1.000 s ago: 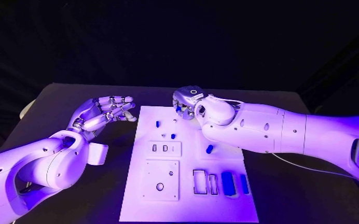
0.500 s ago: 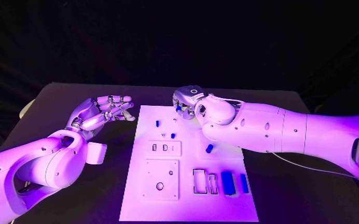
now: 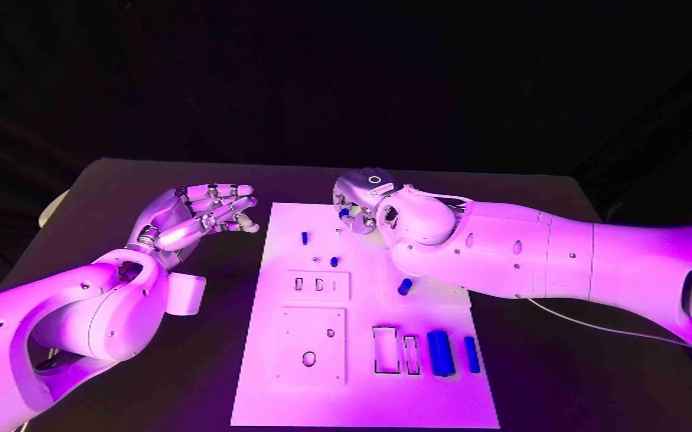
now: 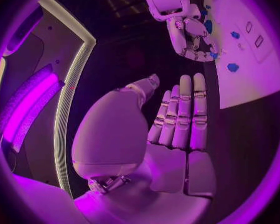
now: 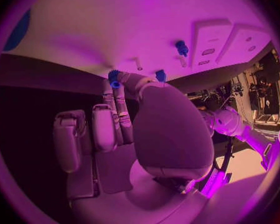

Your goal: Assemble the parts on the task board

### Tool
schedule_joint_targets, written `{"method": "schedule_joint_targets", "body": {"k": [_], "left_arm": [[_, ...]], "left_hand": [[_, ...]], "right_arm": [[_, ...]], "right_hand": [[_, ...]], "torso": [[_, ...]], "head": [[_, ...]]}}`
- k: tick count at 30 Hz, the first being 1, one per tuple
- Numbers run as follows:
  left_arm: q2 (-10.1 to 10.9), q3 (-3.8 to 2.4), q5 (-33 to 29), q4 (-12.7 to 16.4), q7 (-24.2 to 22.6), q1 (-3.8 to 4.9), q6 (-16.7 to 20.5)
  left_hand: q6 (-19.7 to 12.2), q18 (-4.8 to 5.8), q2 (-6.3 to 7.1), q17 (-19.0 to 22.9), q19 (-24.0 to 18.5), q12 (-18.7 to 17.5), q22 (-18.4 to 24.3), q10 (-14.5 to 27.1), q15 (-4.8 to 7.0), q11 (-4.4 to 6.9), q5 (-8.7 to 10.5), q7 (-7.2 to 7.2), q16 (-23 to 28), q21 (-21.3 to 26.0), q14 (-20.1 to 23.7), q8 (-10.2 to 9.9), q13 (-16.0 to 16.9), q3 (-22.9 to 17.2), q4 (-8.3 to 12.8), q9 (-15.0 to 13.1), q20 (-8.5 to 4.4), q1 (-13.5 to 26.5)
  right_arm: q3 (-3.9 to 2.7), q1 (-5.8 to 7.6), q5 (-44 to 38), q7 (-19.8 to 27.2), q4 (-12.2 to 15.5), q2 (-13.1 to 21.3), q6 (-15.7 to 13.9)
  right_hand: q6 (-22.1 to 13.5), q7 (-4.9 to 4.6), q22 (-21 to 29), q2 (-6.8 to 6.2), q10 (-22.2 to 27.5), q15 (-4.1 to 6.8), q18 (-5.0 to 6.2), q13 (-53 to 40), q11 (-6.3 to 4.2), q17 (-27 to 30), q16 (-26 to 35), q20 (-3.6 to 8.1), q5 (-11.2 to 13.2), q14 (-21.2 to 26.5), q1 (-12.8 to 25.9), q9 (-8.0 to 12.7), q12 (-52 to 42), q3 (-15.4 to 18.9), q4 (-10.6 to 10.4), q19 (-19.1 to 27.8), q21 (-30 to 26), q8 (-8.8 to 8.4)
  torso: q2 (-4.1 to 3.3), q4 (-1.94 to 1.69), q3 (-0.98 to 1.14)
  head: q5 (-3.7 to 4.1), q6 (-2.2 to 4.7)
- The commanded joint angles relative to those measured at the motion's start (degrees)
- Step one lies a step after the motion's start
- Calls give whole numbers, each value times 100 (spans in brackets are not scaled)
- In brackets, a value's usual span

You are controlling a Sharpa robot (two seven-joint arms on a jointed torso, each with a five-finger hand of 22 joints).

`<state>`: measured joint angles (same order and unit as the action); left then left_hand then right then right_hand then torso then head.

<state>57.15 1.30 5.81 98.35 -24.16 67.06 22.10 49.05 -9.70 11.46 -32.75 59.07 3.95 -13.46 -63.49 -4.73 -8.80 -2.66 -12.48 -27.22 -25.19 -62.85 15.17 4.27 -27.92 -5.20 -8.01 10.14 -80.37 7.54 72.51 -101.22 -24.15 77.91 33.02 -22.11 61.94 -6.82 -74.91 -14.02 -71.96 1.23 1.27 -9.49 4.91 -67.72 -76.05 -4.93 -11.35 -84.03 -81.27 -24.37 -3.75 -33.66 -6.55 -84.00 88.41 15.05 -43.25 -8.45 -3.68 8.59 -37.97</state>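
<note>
A black bench [image 3: 144, 177] carries the white task board [image 3: 361, 392] at its middle. The right hand [image 3: 361, 204] reaches over the board's far edge, fingertips pinching a small blue part [image 5: 114, 78]. The left hand [image 3: 202, 214] hovers just beside the board's far left corner, released, fingers loosely spread. More blue parts [image 3: 438, 351] stand at the board's near right.

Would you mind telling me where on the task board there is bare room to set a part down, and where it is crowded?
The task board is bare along its near edge, below the raised square plate and the row of slots and blue parts. Another free patch lies at its far left corner, beside the left hand. The far edge under the right hand is crowded.
</note>
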Motion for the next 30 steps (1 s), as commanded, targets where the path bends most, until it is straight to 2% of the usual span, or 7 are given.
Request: {"method": "schedule_joint_targets", "body": {"k": [1, 12, 16, 22, 26, 30], "left_arm": [[-6, -5, -22, 7, -24, 9, -85], [-3, -5, -22, 8, -21, 9, -87], [0, -5, -22, 13, -19, 10, -86], [4, -5, -22, 18, -16, 10, -84], [7, -5, -22, 19, -13, 10, -85], [9, -5, -22, 19, -12, 11, -94]], "left_hand": [[-47, -44, -10, -5, -40, -13, -5, 49, 0, -6, -21, -32, -36, -11, 1, -25, -7, -21, 0, 7, -18, 24], [-47, -44, -10, -5, -40, -13, -5, 49, 0, -6, -21, -32, -36, -11, 1, -25, -7, -21, 0, 7, -18, 24], [-47, -44, -10, -5, -40, -13, -5, 49, 0, -6, -21, -32, -36, -11, 1, -25, -7, -21, 0, 7, -18, 24], [-47, -44, -10, -5, -40, -13, -5, 49, 0, -6, -21, -32, -36, -11, 1, -25, -7, -21, 0, 7, -18, 24], [-47, -44, -10, -5, -40, -13, -5, 49, 0, -6, -21, -32, -36, -11, 1, -25, -7, -21, 0, 7, -18, 24], [-47, -44, -10, -5, -40, -13, -5, 49, 0, -6, -21, -32, -36, -11, 1, -25, -7, -21, 0, 7, -18, 24]], "right_arm": [[12, -17, -5, -20, 16, 23, 44], [12, -19, 26, -12, 3, 15, 98], [12, -19, 51, 10, -52, -8, 131], [13, -18, 73, 44, -145, -46, 159], [14, -18, 78, 65, -172, -63, 162], [16, -18, 83, 91, -171, -67, 145]], "right_hand": [[-23, -2, -1326, 62, -215, 21, -78, -150, -198, -9, 6, 23, -6, -235, -20, -14, -16, 3, 23, -483, 30, -15], [-31, -4, -1309, 34, -210, 20, -73, -152, -194, 29, 26, 22, 1, -227, 13, -19, -11, 5, 23, -472, 17, -24], [-147, -44, -1153, -24, -90, -9, -32, -129, -152, 191, 126, 4, 37, -185, 90, -7, 24, -36, 10, -369, -98, -111], [-518, -192, -380, -240, 620, -164, 170, 118, 32, 877, 604, -127, 211, 9, 266, 49, 31, -139, -38, 120, -711, -403], [-650, -170, -69, -248, 835, -175, 248, 221, 51, 1144, 798, -150, 278, 74, 273, 69, 25, -50, 1, 293, -983, -504], [-681, -162, 57, -243, 938, -178, 275, 276, 60, 1224, 855, -155, 307, 82, 265, 73, 21, 42, 21, 349, -1104, -544]], "torso": [[2, -5, -5], [-2, 4, -2], [-5, 6, -8], [-6, -6, -3], [-6, -6, -6], [-9, -3, -3]], "head": [[18, 8], [5, 24], [10, 32], [17, 33], [12, 31], [7, 36]]}}
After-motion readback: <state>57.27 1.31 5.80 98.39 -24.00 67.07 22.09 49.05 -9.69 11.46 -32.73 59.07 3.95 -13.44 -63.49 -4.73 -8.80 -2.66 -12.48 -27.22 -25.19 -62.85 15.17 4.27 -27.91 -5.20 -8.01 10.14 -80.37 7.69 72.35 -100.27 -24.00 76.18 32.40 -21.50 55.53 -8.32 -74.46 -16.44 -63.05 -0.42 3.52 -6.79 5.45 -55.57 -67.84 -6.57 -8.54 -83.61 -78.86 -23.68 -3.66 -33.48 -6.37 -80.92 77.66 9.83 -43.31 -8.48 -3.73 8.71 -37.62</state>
